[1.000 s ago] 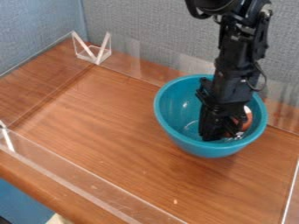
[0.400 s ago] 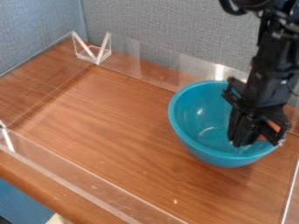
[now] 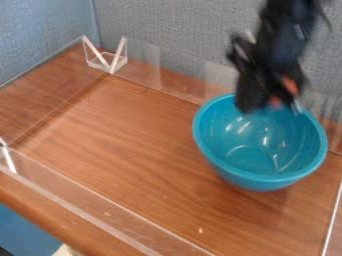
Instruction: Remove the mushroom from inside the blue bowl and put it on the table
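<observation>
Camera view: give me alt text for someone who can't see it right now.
A black robot gripper, motion-blurred, hangs above the far rim of a teal blue bowl that looks empty, on a wooden table with clear walls. Whether it holds the mushroom can't be told.

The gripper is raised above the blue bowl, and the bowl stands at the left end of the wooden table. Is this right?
One detail is wrong: the blue bowl stands toward the right end of the table, not the left, as the camera view shows. The gripper is indeed raised above the bowl, though it is blurred.
</observation>
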Robot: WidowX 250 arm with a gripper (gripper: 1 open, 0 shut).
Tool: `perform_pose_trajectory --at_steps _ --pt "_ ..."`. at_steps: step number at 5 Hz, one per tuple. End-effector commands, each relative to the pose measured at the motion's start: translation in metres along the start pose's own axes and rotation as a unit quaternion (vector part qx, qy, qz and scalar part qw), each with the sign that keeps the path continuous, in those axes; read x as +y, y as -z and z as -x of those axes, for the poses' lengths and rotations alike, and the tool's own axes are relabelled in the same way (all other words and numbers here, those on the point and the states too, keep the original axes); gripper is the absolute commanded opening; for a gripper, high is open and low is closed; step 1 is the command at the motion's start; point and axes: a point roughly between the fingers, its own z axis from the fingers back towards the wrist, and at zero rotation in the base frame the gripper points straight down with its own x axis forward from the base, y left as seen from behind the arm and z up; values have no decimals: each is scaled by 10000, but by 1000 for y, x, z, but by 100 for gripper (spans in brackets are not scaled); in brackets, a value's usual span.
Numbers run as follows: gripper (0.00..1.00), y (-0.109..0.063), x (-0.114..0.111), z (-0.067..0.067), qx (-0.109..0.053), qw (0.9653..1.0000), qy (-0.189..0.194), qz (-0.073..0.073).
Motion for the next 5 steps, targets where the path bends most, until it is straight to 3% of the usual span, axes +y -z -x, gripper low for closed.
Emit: perform_pose_trajectory --at_steps 1,2,3,4,5 --pt "0 -6 38 29 -192 9929 -1123 -334" --pt "0 -10 81 56 -115 9757 -2135 -481" --pt "0 13 123 81 224 9552 -2902 -541" --pt "0 51 160 102 488 9506 -3022 -513" --pt "0 54 174 112 503 9535 -2943 -423"
